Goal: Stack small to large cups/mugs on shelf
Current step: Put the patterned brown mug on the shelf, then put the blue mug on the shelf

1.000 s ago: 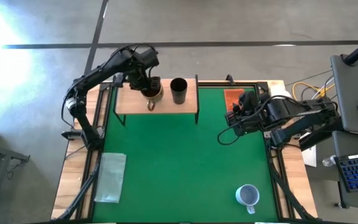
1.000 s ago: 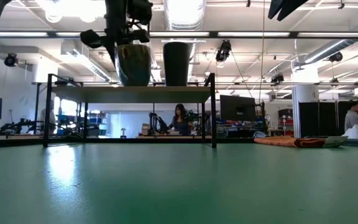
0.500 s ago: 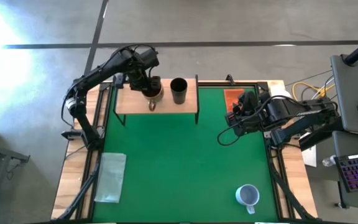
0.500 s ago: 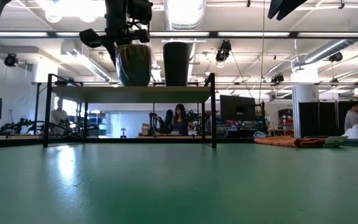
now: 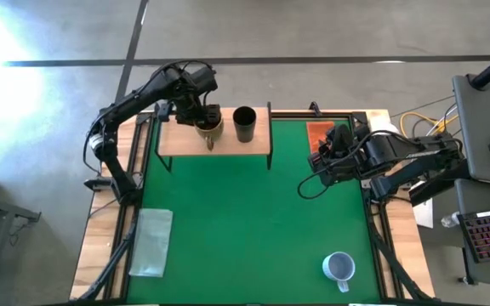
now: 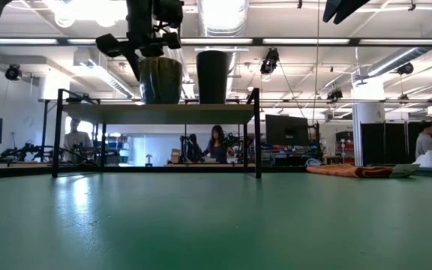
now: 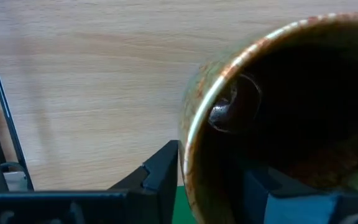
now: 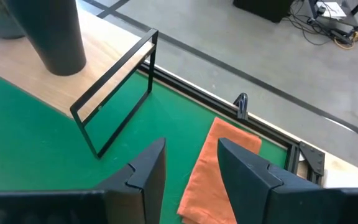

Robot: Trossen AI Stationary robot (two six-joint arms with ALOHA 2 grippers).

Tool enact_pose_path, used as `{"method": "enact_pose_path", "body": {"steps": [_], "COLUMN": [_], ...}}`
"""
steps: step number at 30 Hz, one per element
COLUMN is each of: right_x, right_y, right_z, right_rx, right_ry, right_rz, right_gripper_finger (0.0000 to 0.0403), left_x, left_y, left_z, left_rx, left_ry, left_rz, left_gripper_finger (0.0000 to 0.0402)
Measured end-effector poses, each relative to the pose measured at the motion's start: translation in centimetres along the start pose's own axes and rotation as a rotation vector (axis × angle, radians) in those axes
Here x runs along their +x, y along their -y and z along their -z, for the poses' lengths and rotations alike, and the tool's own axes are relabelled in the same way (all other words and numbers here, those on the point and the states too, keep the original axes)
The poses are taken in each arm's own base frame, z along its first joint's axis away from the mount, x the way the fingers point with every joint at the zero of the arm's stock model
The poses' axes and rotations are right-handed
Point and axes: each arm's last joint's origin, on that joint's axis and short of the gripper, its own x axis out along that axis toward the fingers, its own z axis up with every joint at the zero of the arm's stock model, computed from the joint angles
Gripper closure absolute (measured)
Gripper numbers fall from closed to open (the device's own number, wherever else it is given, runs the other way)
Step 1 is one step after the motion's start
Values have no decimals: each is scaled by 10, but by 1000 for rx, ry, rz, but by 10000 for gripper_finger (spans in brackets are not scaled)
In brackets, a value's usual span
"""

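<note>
Mustard mug (image 6: 161,79) resting on shelf (image 6: 160,113); wrist-only: rim gripped.

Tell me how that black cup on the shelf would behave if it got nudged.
The black cup looks tall and narrow with no handle, so it would probably tip rather than slide. It stands near the shelf end, so it might fall off. It looks rigid.

Brown-mustard mug (image 5: 209,127) and black cup (image 5: 244,124) stand upright, side by side on the wooden shelf (image 5: 177,138). Pale blue-grey mug (image 5: 339,267) sits on the green mat, well apart
</note>
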Motion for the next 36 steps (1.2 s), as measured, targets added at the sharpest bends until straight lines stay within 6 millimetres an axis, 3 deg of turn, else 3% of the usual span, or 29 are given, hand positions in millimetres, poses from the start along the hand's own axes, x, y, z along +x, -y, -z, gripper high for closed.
{"method": "enact_pose_path", "body": {"steps": [11, 16, 20, 23, 28, 32, 36], "right_x": [0, -5, -10, -13, -16, -25, -34], "right_y": [0, -8, -16, -20, -22, -31, -32], "right_z": [-1, -5, -2, 0, 2, 15, 40], "right_rx": [-10, -187, -422, -433, -117, -40, -8], "right_ry": [4, 40, -82, -172, -358, -540, -756], "right_rz": [-8, -110, -337, -475, -539, -582, -436], "right_gripper_finger": [266, 271, 277, 283, 289, 292, 292], "left_x": [-35, -61, -76, -85, -94, -99, -92], "left_y": [-21, -33, -33, -28, -19, -22, -33], "left_z": [14, 36, 64, 90, 143, 183, 209], "left_rx": [21, 124, 293, 444, 707, 920, 1030], "left_ry": [74, 122, 163, 181, 214, 223, 198], "left_rz": [82, 153, 212, 293, 509, 677, 754], "left_gripper_finger": [296, 296, 297, 297, 297, 297, 297]}}
